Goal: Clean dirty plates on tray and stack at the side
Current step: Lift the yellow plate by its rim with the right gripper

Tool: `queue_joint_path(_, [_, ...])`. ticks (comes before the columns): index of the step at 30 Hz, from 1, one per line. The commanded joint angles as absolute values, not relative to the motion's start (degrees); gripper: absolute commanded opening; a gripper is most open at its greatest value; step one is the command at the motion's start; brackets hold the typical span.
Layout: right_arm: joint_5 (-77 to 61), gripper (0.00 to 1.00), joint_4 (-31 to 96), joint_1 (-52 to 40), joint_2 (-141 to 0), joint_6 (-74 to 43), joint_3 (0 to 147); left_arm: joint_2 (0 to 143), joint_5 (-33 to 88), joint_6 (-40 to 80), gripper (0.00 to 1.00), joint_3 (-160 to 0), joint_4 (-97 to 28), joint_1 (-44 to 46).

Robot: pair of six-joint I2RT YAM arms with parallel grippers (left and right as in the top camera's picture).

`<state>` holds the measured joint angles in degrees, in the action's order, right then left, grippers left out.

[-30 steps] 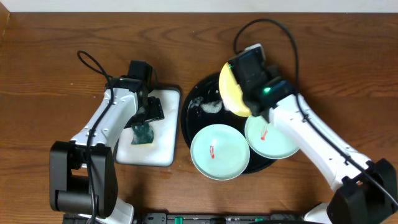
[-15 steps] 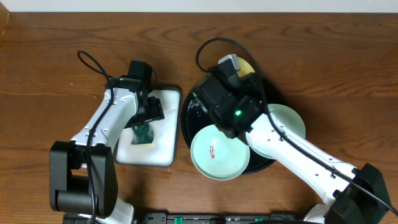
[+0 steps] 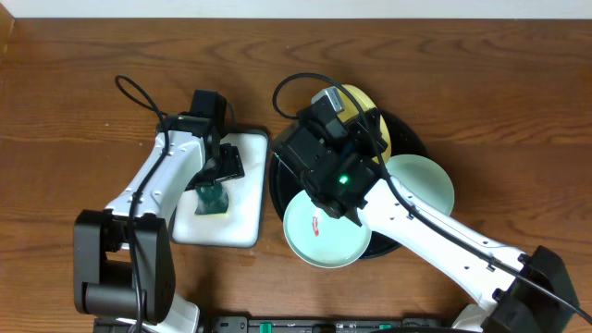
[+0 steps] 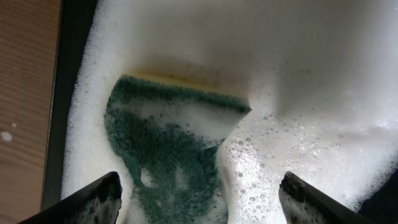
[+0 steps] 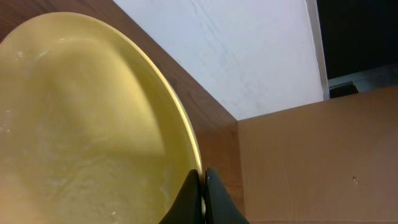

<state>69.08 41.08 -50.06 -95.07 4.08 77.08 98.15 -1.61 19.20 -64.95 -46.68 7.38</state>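
The right gripper (image 5: 200, 193) is clamped on the rim of the yellow plate (image 3: 370, 116), held tilted above the black tray (image 3: 412, 139); its arm hides most of the tray. Two mint plates (image 3: 324, 231) lie there, one apparently overhanging the rim. The left gripper (image 4: 199, 196), fingers apart, hovers over a foamy green sponge (image 4: 168, 149) in the black dish (image 3: 236, 227).

- Sponge (image 4: 177, 158): lying in the sponge dish (image 3: 242, 199) amid foam, directly below and between the spread jaws of the left gripper (image 4: 199, 198).
- Sponge dish: on the table (image 3: 74, 92), left of the tray (image 3: 412, 139).
- Plate (image 5: 81, 124): rim pinched in the jaws of the right gripper (image 5: 203, 186), held over the tray's back.
- Two plates (image 3: 326, 229) (image 3: 424, 180): on the tray, in front of and to the right of those jaws.
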Motion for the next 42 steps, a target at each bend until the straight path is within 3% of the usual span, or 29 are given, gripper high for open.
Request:
queue_joint_path(1, [71.59,0.01,40.95,-50.35,-93.58,4.60,77.14,98.04,-1.50,18.68,0.82,-65.21,-47.03,7.25])
queue_joint_path(42, [71.29,0.01,38.02,-50.04,-93.58,4.03,77.14,98.04,-1.50,18.68,0.82,-65.21,-47.03,7.25])
